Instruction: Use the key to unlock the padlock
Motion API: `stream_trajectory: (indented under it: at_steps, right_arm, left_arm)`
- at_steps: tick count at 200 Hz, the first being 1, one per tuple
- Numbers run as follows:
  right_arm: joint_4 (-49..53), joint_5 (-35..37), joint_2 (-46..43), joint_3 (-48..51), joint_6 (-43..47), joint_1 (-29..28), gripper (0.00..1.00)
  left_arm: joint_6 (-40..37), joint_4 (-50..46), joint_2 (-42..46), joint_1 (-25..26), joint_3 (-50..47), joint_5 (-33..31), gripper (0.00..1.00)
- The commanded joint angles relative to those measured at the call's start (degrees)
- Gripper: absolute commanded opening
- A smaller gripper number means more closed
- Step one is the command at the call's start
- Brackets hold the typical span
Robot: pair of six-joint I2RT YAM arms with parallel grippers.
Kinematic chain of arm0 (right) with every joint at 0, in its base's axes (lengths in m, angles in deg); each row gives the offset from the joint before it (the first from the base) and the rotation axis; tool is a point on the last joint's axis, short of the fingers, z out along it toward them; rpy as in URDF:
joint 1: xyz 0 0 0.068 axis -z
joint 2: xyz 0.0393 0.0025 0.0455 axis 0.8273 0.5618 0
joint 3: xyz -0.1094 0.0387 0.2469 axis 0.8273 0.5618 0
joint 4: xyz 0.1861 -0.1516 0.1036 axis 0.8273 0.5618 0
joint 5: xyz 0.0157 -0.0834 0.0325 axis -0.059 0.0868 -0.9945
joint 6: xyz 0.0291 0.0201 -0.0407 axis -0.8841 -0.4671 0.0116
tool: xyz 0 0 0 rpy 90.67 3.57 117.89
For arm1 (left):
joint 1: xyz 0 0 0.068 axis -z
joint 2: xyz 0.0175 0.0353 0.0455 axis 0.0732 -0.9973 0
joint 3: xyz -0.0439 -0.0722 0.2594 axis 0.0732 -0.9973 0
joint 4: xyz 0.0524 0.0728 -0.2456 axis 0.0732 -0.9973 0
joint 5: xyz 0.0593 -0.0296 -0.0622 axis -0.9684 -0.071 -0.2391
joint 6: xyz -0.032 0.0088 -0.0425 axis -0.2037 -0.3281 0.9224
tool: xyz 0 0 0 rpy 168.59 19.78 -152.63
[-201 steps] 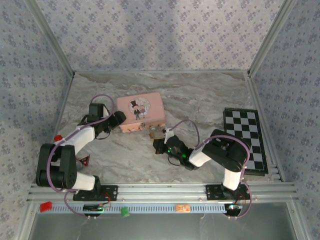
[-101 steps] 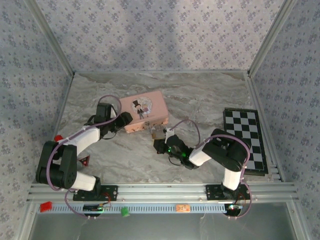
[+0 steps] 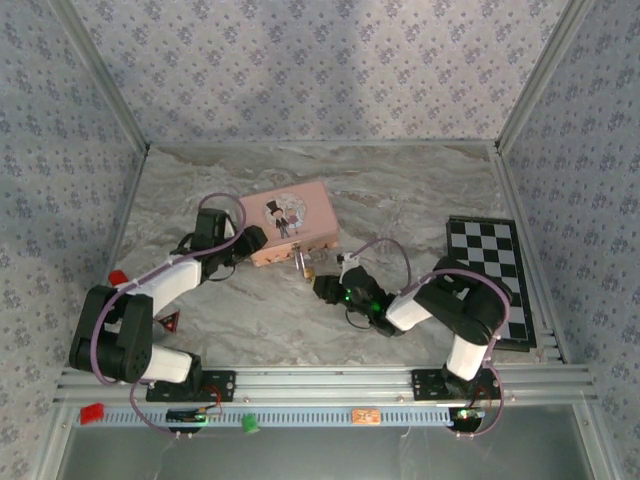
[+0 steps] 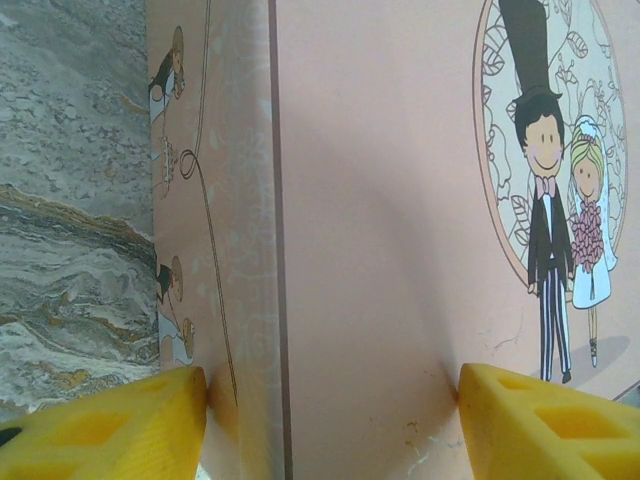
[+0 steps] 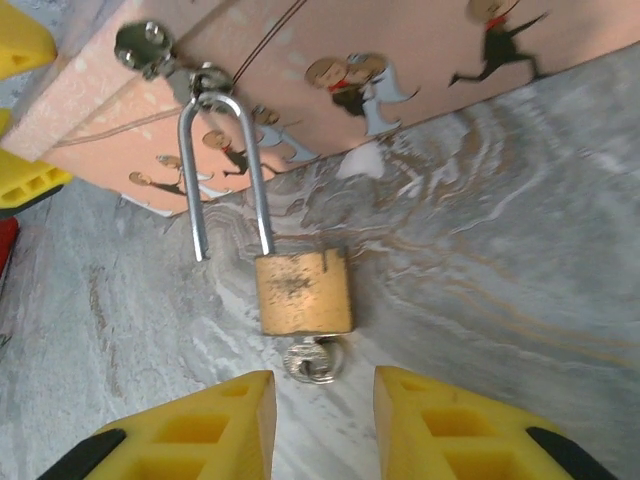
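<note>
A grey, marble-veined table [image 3: 420,190] fills the floor of a booth closed on three sides by walls [image 3: 320,70] papered in a small lilac flower print, with bare aluminium posts at the corners and a ribbed aluminium rail [image 3: 320,380] along the near edge. A black-and-white chessboard [image 3: 490,275] lies flat at the right side, well apart from everything else. Left of centre, turned at a slant, sits the pink tin [image 3: 290,215], its lid printed with a top-hatted groom and a bride. The left gripper [image 3: 250,240] is at the tin's left end: in its wrist view the yellow fingers [image 4: 110,430] stand wide apart with the tin's edge between them, one pressed against the side wall and the other against the lid. The padlock [image 5: 303,290] lies on the marble just in front of the tin's near wall, its scuffed brass body flat on the surface. Its silver shackle [image 5: 258,190] is threaded through the ring of the tin's small metal hasp [image 5: 145,45]; one leg enters the body, while the other ends free just beside the body's top corner. The key [image 5: 308,362] sticks out of the underside of the body. The right gripper [image 5: 322,390] sits low over the table just short of the key, its yellow fingers parted by a narrow gap and holding nothing.
</note>
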State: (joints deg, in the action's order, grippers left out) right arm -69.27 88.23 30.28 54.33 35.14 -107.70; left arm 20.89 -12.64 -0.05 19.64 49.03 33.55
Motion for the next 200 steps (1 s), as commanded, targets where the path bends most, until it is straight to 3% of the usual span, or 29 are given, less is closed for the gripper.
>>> stream_trajectory:
  at_steps: [1,47,98,133,200]
  right_arm:
    - [4.4,-3.4,-4.1,-1.0,2.8,2.2,0.32]
    - [10.8,-13.0,-5.4,-7.1,6.9,6.7,0.32]
    - [8.9,-20.1,-0.8,-11.4,6.4,10.7,0.31]
    - [9.0,-19.1,2.4,-12.6,4.5,10.9,0.30]
    - [-2.4,-20.8,9.6,-11.9,-0.8,10.3,0.32]
  left_arm:
    - [1.0,-1.6,1.2,1.6,-1.5,0.9,0.66]
    - [2.2,-1.1,1.7,3.8,-2.2,0.0,0.66]
    - [2.7,-1.2,2.0,4.9,-2.1,-0.3,0.66]
    - [3.0,-1.1,2.0,5.2,-2.1,-0.4,0.66]
    - [3.5,-0.8,2.3,5.3,-2.8,-0.8,0.66]
